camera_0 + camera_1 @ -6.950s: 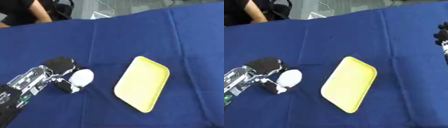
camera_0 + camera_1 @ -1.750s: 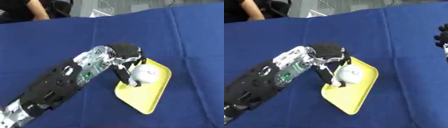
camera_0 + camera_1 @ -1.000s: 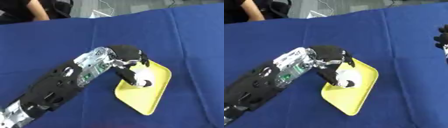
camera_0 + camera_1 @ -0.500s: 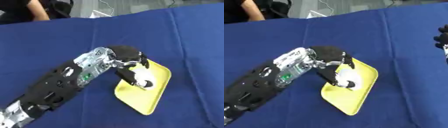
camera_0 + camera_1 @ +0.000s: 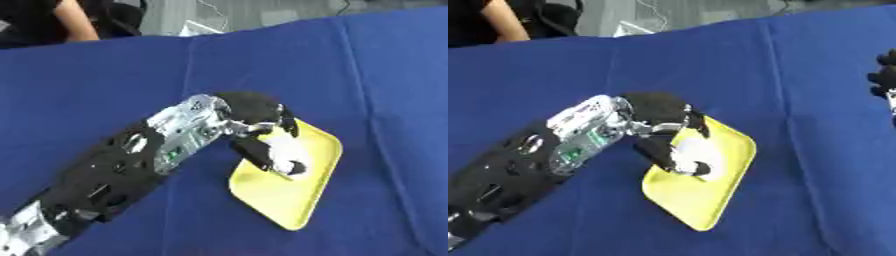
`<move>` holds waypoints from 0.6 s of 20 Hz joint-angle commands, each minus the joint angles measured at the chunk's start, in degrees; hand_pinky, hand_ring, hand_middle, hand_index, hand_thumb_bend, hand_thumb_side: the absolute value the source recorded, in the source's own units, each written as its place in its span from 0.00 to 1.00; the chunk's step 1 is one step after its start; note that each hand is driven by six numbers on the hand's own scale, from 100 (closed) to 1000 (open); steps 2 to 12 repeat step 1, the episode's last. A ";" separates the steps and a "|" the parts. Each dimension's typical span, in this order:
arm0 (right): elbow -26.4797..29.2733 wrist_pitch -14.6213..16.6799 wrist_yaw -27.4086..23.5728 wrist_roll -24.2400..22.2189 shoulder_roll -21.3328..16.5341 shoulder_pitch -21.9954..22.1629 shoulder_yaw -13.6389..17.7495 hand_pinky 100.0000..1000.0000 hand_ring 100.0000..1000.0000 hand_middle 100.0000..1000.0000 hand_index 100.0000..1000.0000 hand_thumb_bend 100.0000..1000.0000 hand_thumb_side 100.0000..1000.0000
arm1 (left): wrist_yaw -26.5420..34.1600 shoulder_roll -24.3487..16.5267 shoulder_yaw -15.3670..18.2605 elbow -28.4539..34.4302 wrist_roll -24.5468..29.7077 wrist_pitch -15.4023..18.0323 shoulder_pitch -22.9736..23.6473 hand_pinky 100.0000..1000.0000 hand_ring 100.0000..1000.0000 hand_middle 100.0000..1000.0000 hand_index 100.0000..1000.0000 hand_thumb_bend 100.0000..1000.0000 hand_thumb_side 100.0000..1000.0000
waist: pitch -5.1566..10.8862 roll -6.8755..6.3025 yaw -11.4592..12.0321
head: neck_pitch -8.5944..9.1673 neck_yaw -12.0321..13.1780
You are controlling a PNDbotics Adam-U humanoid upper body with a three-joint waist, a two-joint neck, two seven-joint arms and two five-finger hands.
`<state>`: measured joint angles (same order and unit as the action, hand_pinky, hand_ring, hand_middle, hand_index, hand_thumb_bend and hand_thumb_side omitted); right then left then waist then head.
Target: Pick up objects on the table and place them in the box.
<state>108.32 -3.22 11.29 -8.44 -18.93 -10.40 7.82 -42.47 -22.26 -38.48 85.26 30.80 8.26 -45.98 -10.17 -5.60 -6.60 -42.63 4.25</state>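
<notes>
Lowered onto one yellow tray [image 5: 302,197], left hand [image 5: 262,127] grips one white ball [image 5: 282,154].

I am looking down at a table [image 5: 105,75] draped in a dark blue cloth [image 5: 376,70], creased in places. A yellow tray [image 5: 289,200] is lying flat on it, set askew.

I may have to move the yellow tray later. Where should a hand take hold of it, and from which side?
Probably the yellow tray at its near corner rim, pinched from the robot's side. It lies flat on the blue cloth with a low raised lip, and the left hand with the white object covers the far part.
</notes>
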 commanded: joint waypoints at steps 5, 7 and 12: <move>0.95 0.03 -0.19 -0.06 -0.38 -0.50 0.30 0.85 0.85 0.92 1.00 0.26 0.93 | 5.50 0.53 0.50 0.37 -2.15 0.44 -0.40 0.91 0.93 0.93 1.00 0.43 1.00 | 0.66 0.50 0.03 | 0.76 0.62; 0.95 0.03 -0.19 -0.06 -0.38 -0.50 0.30 0.85 0.85 0.92 1.00 0.26 0.93 | 5.50 0.53 0.50 0.37 -2.15 0.44 -0.40 0.91 0.93 0.93 1.00 0.43 1.00 | 0.66 0.50 0.03 | 0.76 0.62; 0.95 0.03 -0.19 -0.06 -0.38 -0.50 0.30 0.85 0.85 0.92 1.00 0.26 0.93 | 5.50 0.53 0.50 0.37 -2.15 0.44 -0.40 0.91 0.93 0.93 1.00 0.43 1.00 | 0.66 0.50 0.03 | 0.76 0.62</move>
